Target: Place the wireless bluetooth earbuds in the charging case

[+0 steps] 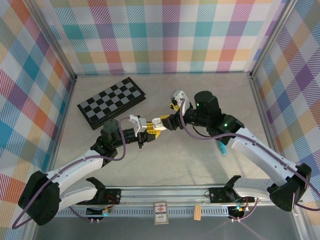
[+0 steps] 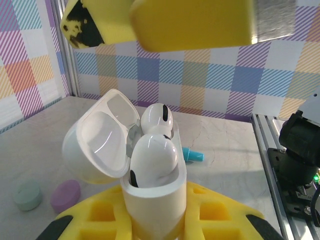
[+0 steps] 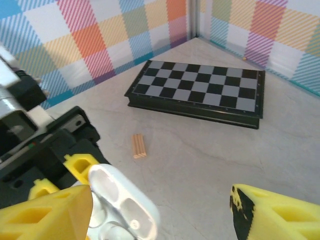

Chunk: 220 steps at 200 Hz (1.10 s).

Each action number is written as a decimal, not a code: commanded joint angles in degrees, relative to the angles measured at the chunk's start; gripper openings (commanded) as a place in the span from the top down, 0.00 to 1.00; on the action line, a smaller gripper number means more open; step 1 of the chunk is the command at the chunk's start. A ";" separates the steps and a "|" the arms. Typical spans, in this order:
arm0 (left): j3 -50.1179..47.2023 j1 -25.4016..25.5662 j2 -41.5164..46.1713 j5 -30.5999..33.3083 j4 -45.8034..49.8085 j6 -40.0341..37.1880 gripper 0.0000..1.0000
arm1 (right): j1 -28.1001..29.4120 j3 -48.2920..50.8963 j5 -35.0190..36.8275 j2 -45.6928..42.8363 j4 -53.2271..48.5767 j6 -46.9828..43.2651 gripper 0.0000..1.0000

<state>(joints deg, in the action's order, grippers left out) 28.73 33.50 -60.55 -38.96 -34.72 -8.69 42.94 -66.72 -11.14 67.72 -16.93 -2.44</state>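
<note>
So, left claw (image 2: 155, 225): clamped on the lower body of the white charging case (image 2: 150, 202), holding it upright off the worktop (image 1: 200, 165). I'd say that is to keep the sockets facing up and steady for the other arm.
Case lid (image 2: 97, 145): hinged back to the left and fully open, so the way into the sockets is clear.
Wireless bluetooth earbuds (image 2: 152, 160): two glossy white buds stand in the case, one in front of the other (image 2: 157, 119). Their rounded heads bulge above the rim, each with a dark spot, and their stems are hidden inside. Both look seated to me, though I can't tell whether they are fully pressed home.
Right claw (image 3: 160, 215): yellow fingers (image 3: 275, 215) spread apart, empty, just over the open case. It looks placed to press a bud down or tip the lid shut.
Mint and purple pebbles (image 2: 66, 196): side by side on the worktop beyond the lid, untouched; I can't tell whether they are cases.
Teal pen (image 2: 192, 156): lying behind the case, no part of the job.
Chessboard (image 1: 112, 102): folded flat, farthest back, well apart from both arms.
</note>
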 commanded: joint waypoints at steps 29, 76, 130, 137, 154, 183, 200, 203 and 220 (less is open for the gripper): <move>-0.08 -0.61 2.24 -1.03 -2.93 -1.14 0.94 | -0.04 1.06 1.19 1.27 -0.81 -1.24 0.26; -0.30 -0.71 3.18 -0.77 -3.75 -0.51 0.94 | -0.05 0.76 1.34 1.28 -0.74 -2.75 0.24; -1.15 -0.71 4.52 0.40 0.14 -7.38 0.93 | -0.31 -1.36 -2.87 2.03 1.59 0.38 0.25; -0.81 -0.71 4.62 0.63 1.32 -8.09 0.93 | -0.47 -1.76 -3.69 2.35 1.81 1.34 0.26; -0.08 -0.71 4.62 0.90 3.91 -10.14 0.93 | -1.17 -3.72 -6.69 3.73 1.21 3.61 0.26; 0.73 -0.71 4.74 2.30 5.73 -12.00 0.93 | -2.03 -8.41 -10.69 7.60 -4.04 5.27 0.26; 1.62 -0.71 4.82 2.57 7.78 -13.32 0.93 | -2.01 -12.72 -9.97 10.93 -10.33 5.71 0.32; 1.74 -0.71 4.82 2.65 8.04 -13.33 0.93 | -2.05 -13.64 -9.76 11.59 -11.66 5.83 0.34; 2.53 -0.71 5.52 3.21 9.33 -13.67 0.93 | -2.09 -19.24 -10.07 15.33 -19.93 5.95 0.39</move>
<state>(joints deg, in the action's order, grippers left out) 28.56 33.21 -56.75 -36.34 -27.20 -19.49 41.19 -79.24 -19.05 79.00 -24.91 2.24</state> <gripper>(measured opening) 0.189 0.633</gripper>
